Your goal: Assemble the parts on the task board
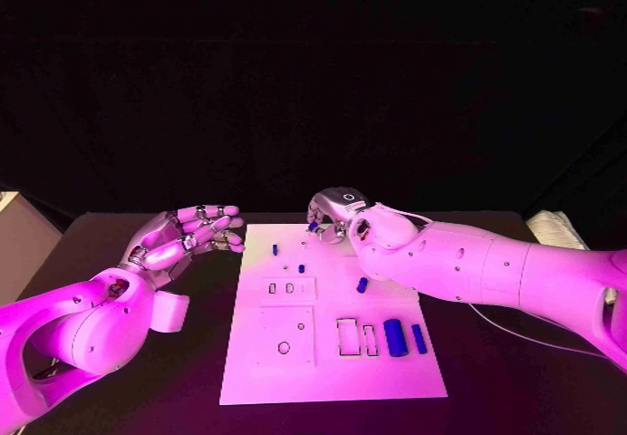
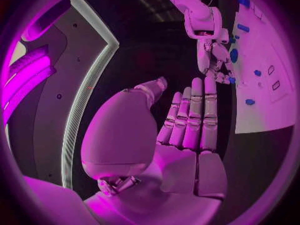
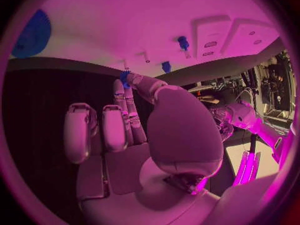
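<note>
While I read the head view, my right hand (image 1: 342, 216) sits over the far edge of the task board (image 1: 333, 381), fingers curled down around a small blue part (image 1: 311, 223) pinched at their tips. I judge it is held that way to steer the piece upright toward a seat near that edge. My left hand (image 1: 189, 237) hovers off the board's left side, fingers straight and holding nothing, probably parked so it stays out of the working arm's way. Two blue cylinders (image 1: 395, 337) lie side by side by the board's near right edge, beside two rectangular slots (image 1: 349, 336). A slim blue piece (image 1: 362, 285) lies close under my right forearm, and small pegs (image 1: 274, 248) stand further left. A white blocky part juts from my left arm, off the board.

From the left wrist view, the palm and fingers stand straight and close together, empty, with the other hand (image 2: 214, 55) across the gap, bent over the board (image 2: 265, 100).

From the right wrist view, a blue bit (image 3: 124, 77) shows at the fingertips, close to the white board (image 3: 125, 25). Two blue pegs (image 3: 182, 42) stand nearby on it; I would guess they could crowd the fingers on the way down. Whether the held part touches the surface I cannot tell.
</note>
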Robot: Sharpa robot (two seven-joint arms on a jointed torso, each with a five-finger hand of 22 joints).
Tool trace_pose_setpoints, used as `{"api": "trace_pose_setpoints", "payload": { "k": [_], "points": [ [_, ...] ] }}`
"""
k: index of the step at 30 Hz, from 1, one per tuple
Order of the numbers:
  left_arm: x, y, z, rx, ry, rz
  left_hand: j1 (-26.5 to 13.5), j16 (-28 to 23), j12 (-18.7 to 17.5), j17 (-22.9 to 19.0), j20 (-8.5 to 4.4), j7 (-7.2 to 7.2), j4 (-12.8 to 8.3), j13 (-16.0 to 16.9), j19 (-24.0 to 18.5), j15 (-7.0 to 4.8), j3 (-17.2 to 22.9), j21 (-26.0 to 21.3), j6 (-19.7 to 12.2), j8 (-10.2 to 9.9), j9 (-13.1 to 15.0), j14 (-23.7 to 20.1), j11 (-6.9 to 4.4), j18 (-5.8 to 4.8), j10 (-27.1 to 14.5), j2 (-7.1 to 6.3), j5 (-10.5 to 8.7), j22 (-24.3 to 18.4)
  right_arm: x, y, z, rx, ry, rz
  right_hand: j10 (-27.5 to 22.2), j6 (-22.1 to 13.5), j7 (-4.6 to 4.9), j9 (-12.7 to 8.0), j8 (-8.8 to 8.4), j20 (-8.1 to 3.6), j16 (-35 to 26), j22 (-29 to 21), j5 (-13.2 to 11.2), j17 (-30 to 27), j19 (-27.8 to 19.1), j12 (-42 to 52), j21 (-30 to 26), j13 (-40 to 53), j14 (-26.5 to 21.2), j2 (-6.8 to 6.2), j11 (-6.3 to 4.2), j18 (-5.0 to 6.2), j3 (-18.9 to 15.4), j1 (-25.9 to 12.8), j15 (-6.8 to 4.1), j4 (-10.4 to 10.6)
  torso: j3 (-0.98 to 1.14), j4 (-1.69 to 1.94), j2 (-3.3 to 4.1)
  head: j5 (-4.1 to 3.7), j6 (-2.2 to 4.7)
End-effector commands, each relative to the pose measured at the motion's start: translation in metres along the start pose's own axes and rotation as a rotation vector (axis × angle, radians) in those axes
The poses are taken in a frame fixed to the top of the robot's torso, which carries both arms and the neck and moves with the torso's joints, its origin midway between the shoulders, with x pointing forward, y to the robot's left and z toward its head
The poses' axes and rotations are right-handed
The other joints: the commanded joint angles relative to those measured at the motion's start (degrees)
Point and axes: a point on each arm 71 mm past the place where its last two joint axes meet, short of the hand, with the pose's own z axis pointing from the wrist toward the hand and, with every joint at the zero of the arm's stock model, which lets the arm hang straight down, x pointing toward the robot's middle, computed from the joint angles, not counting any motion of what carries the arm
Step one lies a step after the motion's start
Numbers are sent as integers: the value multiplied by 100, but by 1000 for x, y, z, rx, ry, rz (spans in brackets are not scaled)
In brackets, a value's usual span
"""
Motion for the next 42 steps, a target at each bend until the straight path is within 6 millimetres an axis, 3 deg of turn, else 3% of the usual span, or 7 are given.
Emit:
{"api": "trace_pose_setpoints", "payload": {
  "k": [1, 11, 35, 40, 41, 42],
  "points": [
    [3, -2, 1, 10, 23, -6, -47, 26, -34, 5, 7, 186, -36, 7, -47, 3, 7, 12, -41, -29, -5, -44, 23, 33, -11, 5, -16, 5, 1, -1, 2, 0, -6, -16, 3, 3, 34, 18, 9, 2, 27, -5, 11, 10, 16, 17, 30, 9, 172, 32, 14, -64, 14, -14, -23, 6, -33, 43, 18, -24, -16],
    [4, -5, 2, 15, 26, -4, -47, 26, -34, 5, 7, 186, -36, 7, -47, 3, 7, 12, -41, -29, -5, -44, 23, 33, -11, 5, -16, 5, 5, -2, 5, 8, 6, -24, 0, -1, 36, 23, 10, 4, 28, -7, 5, 9, 15, 16, 29, 8, 172, 30, 16, -63, 13, -22, -21, 9, -69, 61, 40, -37, -24],
    [6, -7, 5, 18, 35, -5, -48, 40, -37, 20, 10, 190, -51, 8, -63, 5, 8, 35, -46, -38, -5, -49, 26, 34, -19, 7, -16, 20, 14, -1, 10, 19, 40, -39, -50, -63, 53, 49, -2, 17, 25, -102, -23, -16, -41, 5, -36, -4, 162, 13, 36, -42, 18, -69, -4, 20, -71, 53, 57, -24, -57],
    [6, -7, 5, 17, 35, -5, -48, 40, -37, 20, 10, 190, -51, 8, -63, 5, 8, 35, -46, -38, -5, -49, 26, 34, -19, 7, -16, 20, 15, -2, 10, 18, 51, -39, -288, -268, 138, 64, -93, 67, -57, -388, -66, -188, -206, -5, -242, -59, 105, -89, 115, 18, 54, -160, 61, 40, -72, 44, 54, -16, -59],
    [6, -7, 5, 17, 35, -5, -50, 46, -39, 28, 11, 192, -57, 9, -71, 6, 7, 47, -49, -44, -5, -52, 28, 35, -23, 8, -16, 27, 15, -3, 10, 16, 49, -37, -366, -324, 164, 63, -122, 85, -105, -516, -76, -277, -277, -5, -334, -77, 78, -123, 141, 44, 67, -180, 81, 44, -71, 42, 55, -15, -57],
    [5, -7, 5, 16, 35, -5, -50, 46, -39, 28, 11, 192, -57, 9, -71, 6, 7, 47, -49, -44, -5, -52, 28, 35, -23, 8, -16, 27, 15, -3, 10, 14, 44, -34, -626, -457, 235, 43, -199, 126, -293, -960, -94, -592, -517, -9, -653, -127, -22, -204, 208, 133, 80, -221, 140, 53, -71, 40, 57, -10, -57]
  ]
}}
